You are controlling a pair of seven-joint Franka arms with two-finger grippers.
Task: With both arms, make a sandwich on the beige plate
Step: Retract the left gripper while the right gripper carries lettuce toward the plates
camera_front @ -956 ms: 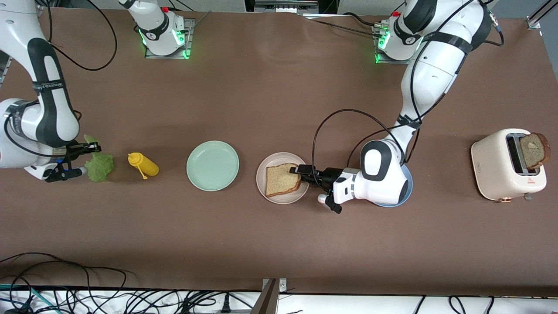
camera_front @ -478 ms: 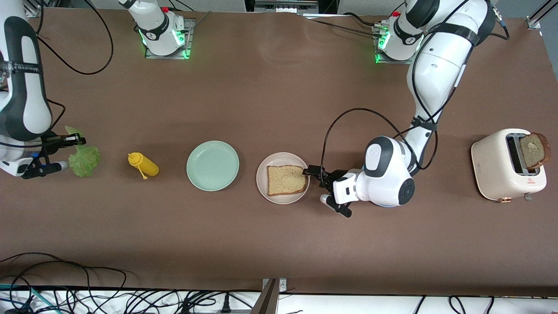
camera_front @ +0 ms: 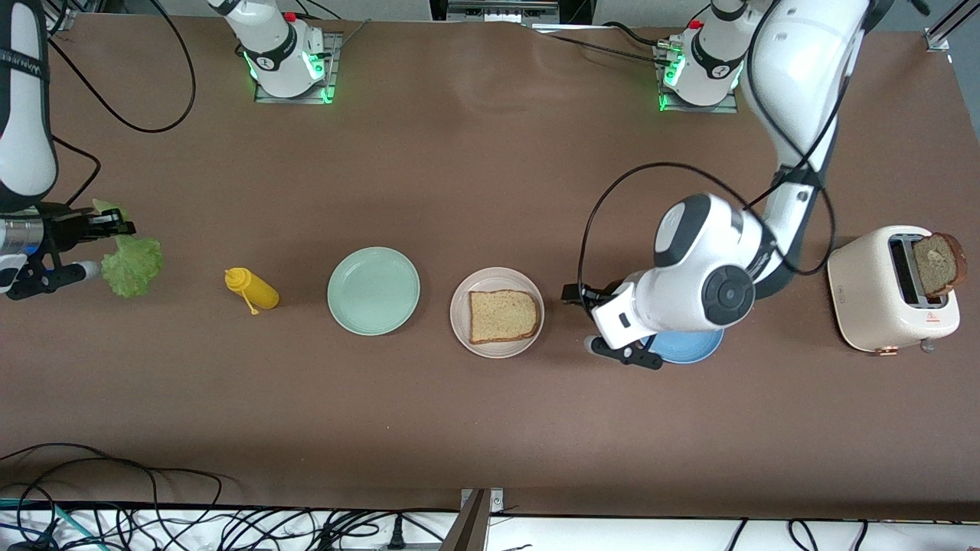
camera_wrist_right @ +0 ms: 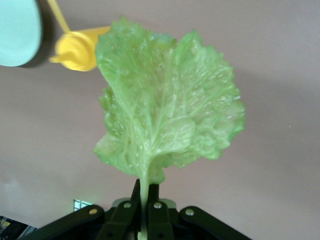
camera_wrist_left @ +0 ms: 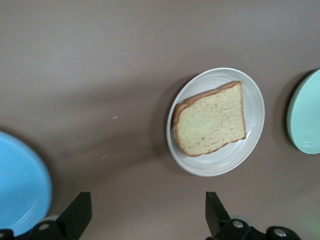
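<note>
One brown bread slice (camera_front: pixel 501 315) lies flat on the beige plate (camera_front: pixel 459 314), and the left wrist view shows the same slice (camera_wrist_left: pixel 210 120) on the plate (camera_wrist_left: pixel 220 167). My left gripper (camera_front: pixel 573 294) hangs open and empty over the bare table between the beige plate and the blue plate, its fingertips (camera_wrist_left: pixel 80 205) wide apart. At the right arm's end of the table, my right gripper (camera_front: pixel 115 227) is shut on the stem of a ruffled green lettuce leaf (camera_front: pixel 132 264), held above the table. In the right wrist view the leaf (camera_wrist_right: pixel 165 105) stands out from the gripper (camera_wrist_right: pixel 145 192).
A cream toaster (camera_front: pixel 873 295) at the left arm's end holds a second bread slice (camera_front: pixel 938 264) in its slot. A blue plate (camera_front: pixel 693 348) lies partly under the left wrist. A mint-green plate (camera_front: pixel 373 291) and a yellow squeeze bottle (camera_front: pixel 253 289) lie between the beige plate and the lettuce.
The left gripper let go of the bread, opened wide, and drew back from the beige plate toward the blue plate while rising. The right gripper lifted the lettuce and carried it away from the bottle.
</note>
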